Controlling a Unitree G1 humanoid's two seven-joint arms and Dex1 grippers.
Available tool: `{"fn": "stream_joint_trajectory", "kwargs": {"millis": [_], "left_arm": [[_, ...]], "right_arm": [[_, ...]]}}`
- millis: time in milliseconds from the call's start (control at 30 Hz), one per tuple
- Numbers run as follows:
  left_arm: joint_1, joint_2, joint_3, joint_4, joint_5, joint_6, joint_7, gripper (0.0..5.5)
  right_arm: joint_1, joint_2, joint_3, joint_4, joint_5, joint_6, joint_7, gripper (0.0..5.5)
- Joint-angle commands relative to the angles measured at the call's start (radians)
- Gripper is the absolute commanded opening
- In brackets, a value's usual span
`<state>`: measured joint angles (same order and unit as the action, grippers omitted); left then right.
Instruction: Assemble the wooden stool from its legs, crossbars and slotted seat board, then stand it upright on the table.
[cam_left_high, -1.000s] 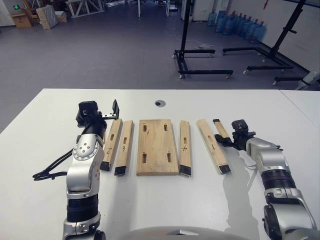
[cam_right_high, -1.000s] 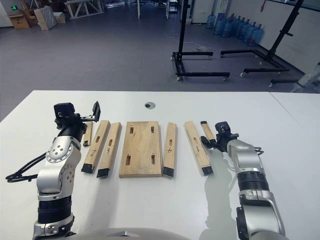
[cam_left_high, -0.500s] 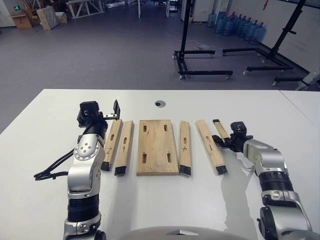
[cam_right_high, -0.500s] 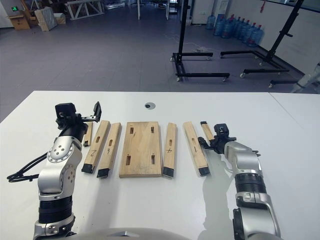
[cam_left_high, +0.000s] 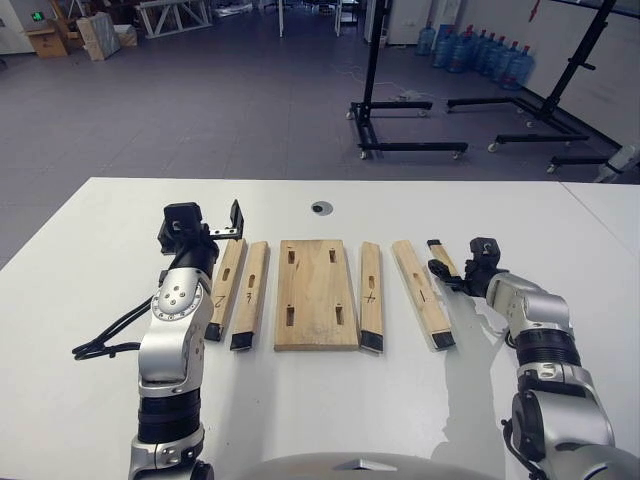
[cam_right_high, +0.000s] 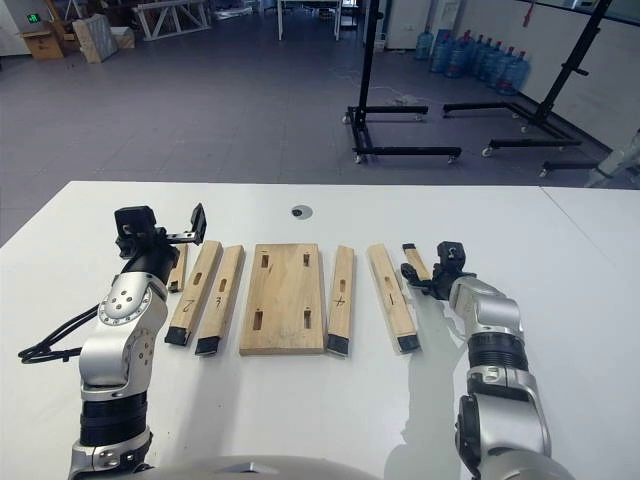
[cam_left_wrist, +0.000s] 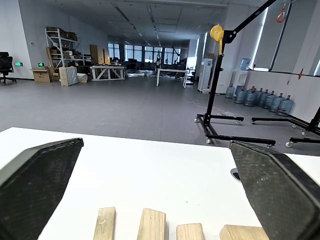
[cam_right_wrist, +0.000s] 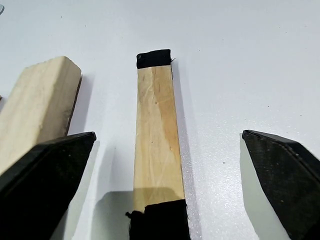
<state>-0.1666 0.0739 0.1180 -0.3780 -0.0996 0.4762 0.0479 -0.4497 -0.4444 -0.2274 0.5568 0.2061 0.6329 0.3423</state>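
The slotted seat board (cam_left_high: 316, 293) lies flat mid-table. Two legs (cam_left_high: 225, 288) (cam_left_high: 249, 295) lie to its left, two more (cam_left_high: 370, 296) (cam_left_high: 422, 293) to its right. A short crossbar (cam_left_high: 441, 257) with black-taped ends lies rightmost; another short crossbar (cam_right_high: 177, 268) lies leftmost. My right gripper (cam_left_high: 455, 268) is open low over the right crossbar (cam_right_wrist: 156, 125), one finger on each side of it, not touching. My left gripper (cam_left_high: 215, 228) is open above the far ends of the left legs, its fingers (cam_left_wrist: 40, 175) wide apart and holding nothing.
A small round hole (cam_left_high: 320, 208) sits in the white table (cam_left_high: 420, 400) behind the seat board. A black cable (cam_left_high: 105, 340) loops on the table left of my left arm. Black wheeled stands (cam_left_high: 410, 110) are on the floor beyond the table.
My right arm has drawn in and turned slightly, bringing its open gripper squarely over the right crossbar. The left arm and the wooden parts have stayed put, except the leg marked 1, whose near end has shifted slightly left.
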Motion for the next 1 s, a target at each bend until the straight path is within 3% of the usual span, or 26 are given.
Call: {"fn": "stream_joint_trajectory", "kwargs": {"millis": [33,200,1000], "left_arm": [[-0.012,-0.001,-0.004,0.015,0.008,-0.003,0.003,5.39],[-0.013,-0.002,-0.008,0.015,0.008,-0.004,0.002,5.39],[-0.009,-0.002,-0.003,0.015,0.007,-0.007,0.002,5.39]], "right_arm": [[0.081,0.017,0.065,-0.018,-0.028,0.043,0.022,5.31],[0.094,-0.006,0.114,-0.095,-0.061,0.059,0.021,5.31],[0.112,0.002,0.11,-0.129,-0.062,-0.018,-0.011,5.31]]}}
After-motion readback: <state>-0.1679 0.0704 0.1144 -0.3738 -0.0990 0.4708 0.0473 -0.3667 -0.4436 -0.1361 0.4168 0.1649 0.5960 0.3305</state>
